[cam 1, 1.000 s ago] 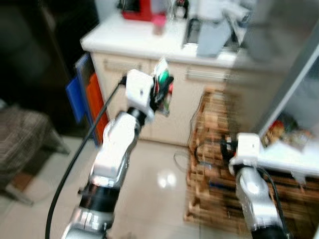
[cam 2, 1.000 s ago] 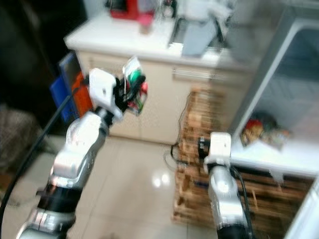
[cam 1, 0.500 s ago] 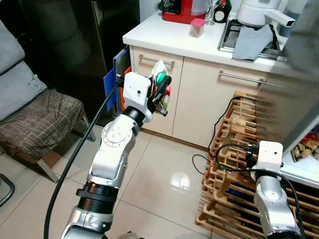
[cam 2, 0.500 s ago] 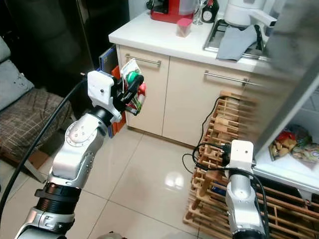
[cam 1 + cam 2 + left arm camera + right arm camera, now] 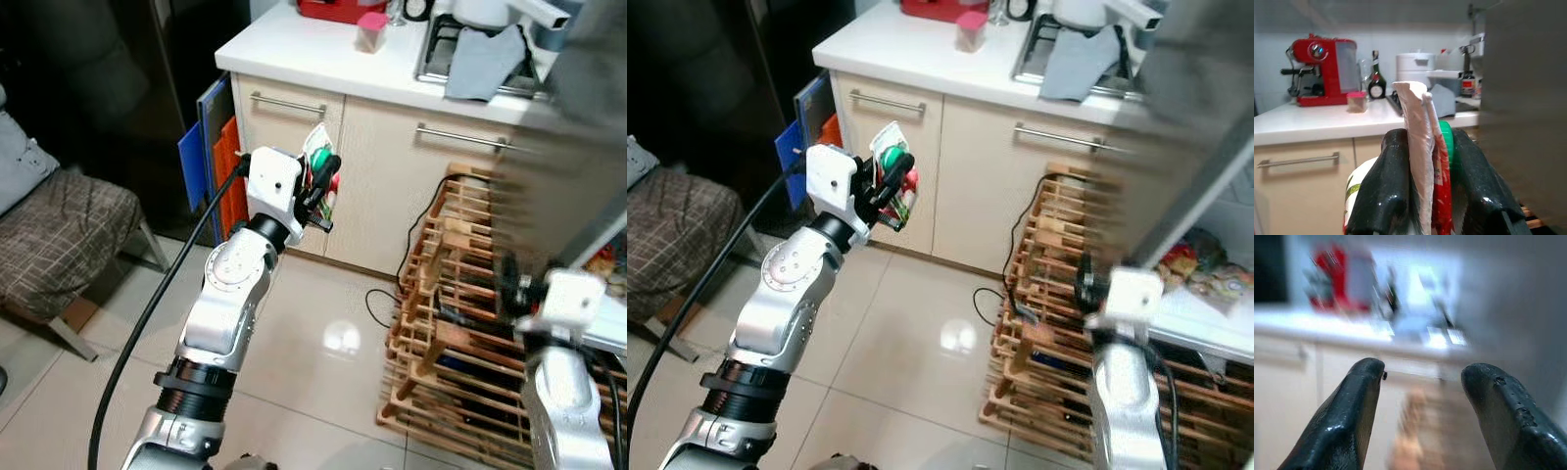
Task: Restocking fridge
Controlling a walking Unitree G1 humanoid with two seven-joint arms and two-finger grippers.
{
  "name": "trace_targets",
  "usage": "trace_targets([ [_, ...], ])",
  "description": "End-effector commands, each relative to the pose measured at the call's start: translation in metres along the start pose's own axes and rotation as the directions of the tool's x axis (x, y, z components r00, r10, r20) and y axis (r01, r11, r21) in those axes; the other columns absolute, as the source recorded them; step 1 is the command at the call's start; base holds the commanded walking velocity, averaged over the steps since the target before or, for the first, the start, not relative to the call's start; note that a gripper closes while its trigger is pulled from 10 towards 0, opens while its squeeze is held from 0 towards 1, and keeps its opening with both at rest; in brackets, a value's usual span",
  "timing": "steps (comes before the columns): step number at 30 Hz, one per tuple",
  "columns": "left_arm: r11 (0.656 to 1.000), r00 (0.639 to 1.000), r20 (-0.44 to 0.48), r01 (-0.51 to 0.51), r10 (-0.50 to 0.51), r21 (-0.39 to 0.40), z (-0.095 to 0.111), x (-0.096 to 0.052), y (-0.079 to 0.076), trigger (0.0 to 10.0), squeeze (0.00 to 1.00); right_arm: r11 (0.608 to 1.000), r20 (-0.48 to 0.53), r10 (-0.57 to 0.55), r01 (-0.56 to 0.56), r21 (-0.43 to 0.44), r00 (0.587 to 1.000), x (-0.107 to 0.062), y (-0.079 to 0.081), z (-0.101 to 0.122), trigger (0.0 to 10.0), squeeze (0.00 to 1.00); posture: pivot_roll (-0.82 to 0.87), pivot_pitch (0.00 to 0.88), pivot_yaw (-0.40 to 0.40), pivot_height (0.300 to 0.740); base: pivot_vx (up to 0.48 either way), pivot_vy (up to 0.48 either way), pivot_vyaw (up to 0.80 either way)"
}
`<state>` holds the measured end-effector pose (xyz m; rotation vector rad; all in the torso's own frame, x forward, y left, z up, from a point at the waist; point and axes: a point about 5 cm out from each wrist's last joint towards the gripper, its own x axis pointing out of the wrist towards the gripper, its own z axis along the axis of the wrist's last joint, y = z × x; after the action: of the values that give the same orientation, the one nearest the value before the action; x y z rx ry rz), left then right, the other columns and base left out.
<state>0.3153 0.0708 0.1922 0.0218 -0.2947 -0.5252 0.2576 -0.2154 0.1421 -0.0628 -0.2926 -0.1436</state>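
Left gripper (image 5: pixel 319 181) raised in front of the cream cabinet doors (image 5: pixel 411 186), black fingers (image 5: pixel 1396 191) pinched on a flat food packet (image 5: pixel 1422 161) with white, red and green print, held upright between them. Right gripper (image 5: pixel 1420 416) lower, on the robot's right, fingers spread with nothing between; that view blurred. Beside the right arm, a wooden slatted rack (image 5: pixel 460 333) standing on the glossy tiled floor (image 5: pixel 323 343), black cables trailing through and around it. Behind, a white countertop (image 5: pixel 294 49) carrying a red coffee machine (image 5: pixel 1320 71), a small pink-lidded cup (image 5: pixel 1356 102), a dark bottle (image 5: pixel 1376 78), a white appliance (image 5: pixel 1415 66) and a grey cloth (image 5: pixel 485 64). Blue and orange flat boards (image 5: pixel 211 162) wedged upright between the cabinet end and a dark wall. Padded checked chair (image 5: pixel 59 245) off to the left. At far right, a blurred grey fridge door edge (image 5: pixel 1205 186) and a white shelf with colourful packets (image 5: pixel 1210 284).
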Motion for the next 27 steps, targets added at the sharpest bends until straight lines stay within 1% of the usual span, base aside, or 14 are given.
trace_targets([
  [1,1.0,1.0,-0.003,0.009,-0.009,0.011,0.0,0.0,-0.001,10.0,0.0,1.0,-0.031,0.017,-0.016,0.006,0.999,-0.007,0.0,-0.002,10.0,0.0,-0.07,0.0,-0.022,0.74,0.0,0.0,0.0],
  [3,1.0,1.0,-0.003,0.007,-0.007,0.01,-0.001,0.0,-0.001,10.0,0.0,1.0,-0.055,-0.003,0.003,-0.008,0.998,-0.011,-0.005,-0.006,10.0,0.0,-0.07,0.0,-0.024,0.74,0.0,0.0,0.0],
  [4,1.0,1.0,-0.007,0.004,-0.004,0.003,-0.002,-0.002,-0.001,10.0,0.0,0.994,-0.148,-0.104,0.098,-0.052,0.983,-0.027,-0.023,-0.018,10.0,0.0,-0.07,0.0,-0.035,0.74,0.0,0.0,0.0],
  [5,1.0,1.0,-0.007,0.004,-0.004,0.003,-0.002,-0.002,-0.001,10.0,0.0,0.994,-0.148,-0.104,0.098,-0.052,0.983,-0.027,-0.023,-0.018,10.0,0.0,-0.07,0.0,-0.035,0.74,0.0,0.0,0.0],
  [7,1.0,1.0,-0.008,-0.002,0.002,-0.017,-0.003,-0.004,-0.003,10.0,0.0,0.974,-0.268,-0.21,0.178,-0.137,0.94,-0.062,-0.045,-0.03,10.0,0.0,-0.09,0.0,-0.054,0.74,0.0,0.0,0.0],
  [10,1.0,1.0,-0.005,-0.001,0.001,-0.024,-0.003,-0.005,-0.005,10.0,0.0,0.97,-0.297,-0.218,0.173,-0.172,0.93,-0.073,-0.051,-0.028,10.0,0.0,-0.1,0.0,-0.057,0.74,0.0,0.0,0.0],
  [13,0.999,1.0,-0.001,0.005,-0.005,-0.036,-0.005,-0.003,-0.008,10.0,0.0,0.948,-0.291,-0.273,0.206,-0.241,0.917,-0.074,-0.068,-0.023,10.0,0.0,-0.13,0.0,-0.057,0.74,0.0,0.0,0.0],
  [14,0.999,1.0,-0.001,0.005,-0.005,-0.036,-0.005,-0.003,-0.008,10.0,0.0,0.948,-0.291,-0.273,0.206,-0.241,0.917,-0.074,-0.068,-0.023,10.0,0.0,-0.13,0.0,-0.057,0.74,0.0,0.0,0.0],
  [15,0.999,1.0,0.001,0.011,-0.011,-0.044,-0.006,-0.001,-0.011,10.0,0.0,0.914,-0.292,-0.347,0.251,-0.32,0.891,-0.07,-0.084,-0.024,10.0,0.0,-0.13,0.0,-0.056,0.74,0.0,0.0,0.0],
  [16,0.999,1.0,0.001,0.011,-0.011,-0.044,-0.006,-0.001,-0.011,10.0,0.0,0.914,-0.292,-0.347,0.251,-0.32,0.891,-0.07,-0.084,-0.024,10.0,0.0,-0.13,0.0,-0.056,0.74,0.0,0.0,0.0],
  [17,0.999,1.0,0.003,0.013,-0.013,-0.047,-0.005,0.0,-0.012,10.0,0.0,0.897,-0.31,-0.387,0.277,-0.345,0.868,-0.07,-0.091,-0.027,10.0,0.0,-0.13,0.0,-0.055,0.74,0.0,0.0,0.0],
  [19,0.999,1.0,0.009,0.019,-0.019,-0.048,-0.004,0.001,-0.014,10.0,0.0,0.844,-0.37,-0.505,0.358,-0.398,0.779,-0.078,-0.113,-0.039,10.0,0.0,-0.13,0.0,-0.05,0.74,0.0,0.0,0.0],
  [22,0.999,1.0,0.008,0.023,-0.022,-0.046,-0.004,0.002,-0.013,10.0,0.0,0.794,-0.399,-0.59,0.414,-0.446,0.701,-0.087,-0.132,-0.045,10.0,0.0,-0.13,0.0,-0.046,0.74,0.0,0.0,0.0],
  [27,0.999,1.0,0.006,0.023,-0.023,-0.046,-0.005,0.001,-0.012,10.0,0.0,0.778,-0.402,-0.609,0.414,-0.473,0.684,-0.09,-0.136,-0.045,10.0,0.0,-0.13,0.0,-0.045,0.74,0.0,0.0,0.0],
])
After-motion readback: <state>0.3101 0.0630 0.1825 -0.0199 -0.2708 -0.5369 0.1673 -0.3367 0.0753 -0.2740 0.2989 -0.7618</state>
